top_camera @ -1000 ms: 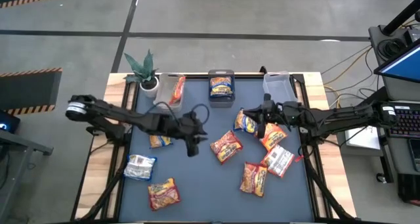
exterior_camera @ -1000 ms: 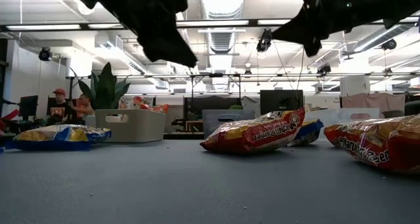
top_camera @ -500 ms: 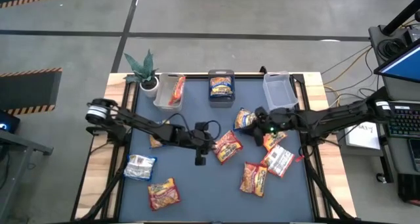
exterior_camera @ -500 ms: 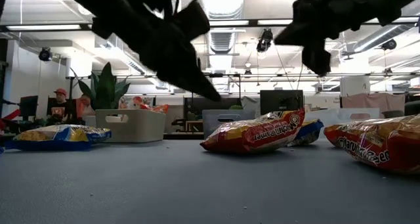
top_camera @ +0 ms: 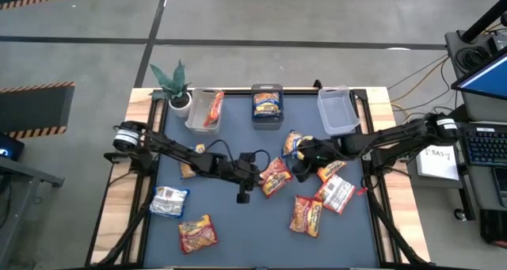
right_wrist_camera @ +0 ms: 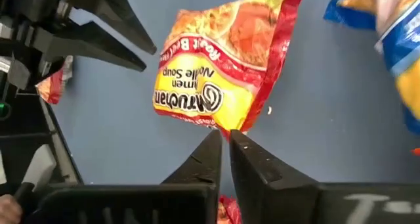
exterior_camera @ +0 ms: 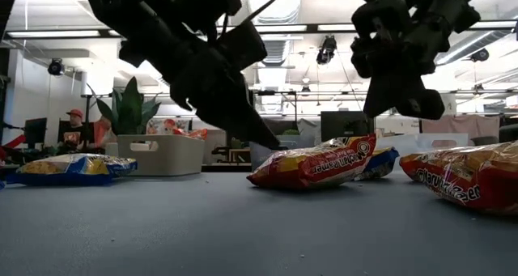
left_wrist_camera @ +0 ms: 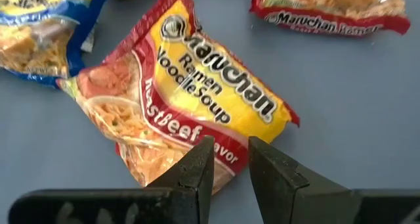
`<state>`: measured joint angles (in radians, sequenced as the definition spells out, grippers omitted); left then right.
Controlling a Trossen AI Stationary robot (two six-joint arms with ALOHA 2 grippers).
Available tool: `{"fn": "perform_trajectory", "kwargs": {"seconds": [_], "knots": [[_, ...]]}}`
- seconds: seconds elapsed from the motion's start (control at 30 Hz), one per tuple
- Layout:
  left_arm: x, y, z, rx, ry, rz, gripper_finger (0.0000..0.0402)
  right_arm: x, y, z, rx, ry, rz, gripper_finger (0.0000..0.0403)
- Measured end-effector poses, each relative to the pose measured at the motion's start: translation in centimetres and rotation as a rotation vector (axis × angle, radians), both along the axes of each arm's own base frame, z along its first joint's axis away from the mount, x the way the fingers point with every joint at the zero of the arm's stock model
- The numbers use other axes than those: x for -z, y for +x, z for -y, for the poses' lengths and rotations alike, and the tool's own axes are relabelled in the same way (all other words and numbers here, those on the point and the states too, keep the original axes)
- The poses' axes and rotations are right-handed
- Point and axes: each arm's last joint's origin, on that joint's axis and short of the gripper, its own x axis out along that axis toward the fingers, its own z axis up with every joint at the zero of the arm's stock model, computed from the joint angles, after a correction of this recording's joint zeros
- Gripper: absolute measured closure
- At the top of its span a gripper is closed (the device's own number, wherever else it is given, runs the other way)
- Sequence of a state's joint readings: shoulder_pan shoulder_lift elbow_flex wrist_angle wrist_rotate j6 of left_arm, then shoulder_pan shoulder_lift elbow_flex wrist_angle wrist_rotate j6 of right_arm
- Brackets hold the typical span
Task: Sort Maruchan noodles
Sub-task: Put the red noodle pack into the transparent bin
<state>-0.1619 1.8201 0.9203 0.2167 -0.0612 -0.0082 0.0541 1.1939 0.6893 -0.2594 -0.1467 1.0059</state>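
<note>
The red-and-yellow roast beef packet (top_camera: 274, 176) lies flat near the middle of the blue mat (top_camera: 238, 230), between my two grippers. My left gripper (top_camera: 255, 177) hovers at its left edge with the fingers slightly parted, a narrow gap between them, holding nothing. My right gripper (top_camera: 295, 172) hangs just beside its right edge, fingers almost together and empty. Other Maruchan packets lie scattered around: a blue-yellow one (top_camera: 296, 146) behind, red ones (top_camera: 306, 214) and a silvery one (top_camera: 337, 193) to the right. Three bins (top_camera: 337, 112) line the far edge.
</note>
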Motion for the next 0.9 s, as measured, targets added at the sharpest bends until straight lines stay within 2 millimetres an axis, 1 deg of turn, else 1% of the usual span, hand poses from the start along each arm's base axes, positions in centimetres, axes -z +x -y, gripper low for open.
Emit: {"fn": "perform_trajectory", "kwargs": {"seconds": [0.1, 0.4, 0.53, 0.7, 0.8, 0.9], "knots": [[0.5, 0.1, -0.1, -0.004, 0.002, -0.014, 0.0325, 0.4, 0.3, 0.0, 0.001, 0.013, -0.02, 0.0341], [2.2, 0.2, -0.4, -0.036, -0.017, -0.069, 0.0325, 1.9, 1.0, 0.0, 0.027, 0.029, -0.084, 0.0187], [3.0, 0.3, -0.4, -0.048, -0.026, -0.087, 0.0325, 2.9, 2.0, -0.1, 0.026, 0.031, -0.066, 0.0132], [3.9, 0.5, -0.4, -0.057, -0.032, -0.102, 0.0325, 3.9, 3.6, -0.1, -0.008, 0.049, 0.012, 0.0088], [4.1, 0.5, -0.4, -0.059, -0.034, -0.107, 0.0325, 4.3, 4.4, -0.1, -0.035, 0.067, 0.065, 0.0076], [4.1, 0.5, -0.4, -0.059, -0.034, -0.107, 0.0325, 4.6, 5.0, 0.1, -0.043, 0.076, 0.099, 0.0072]]}}
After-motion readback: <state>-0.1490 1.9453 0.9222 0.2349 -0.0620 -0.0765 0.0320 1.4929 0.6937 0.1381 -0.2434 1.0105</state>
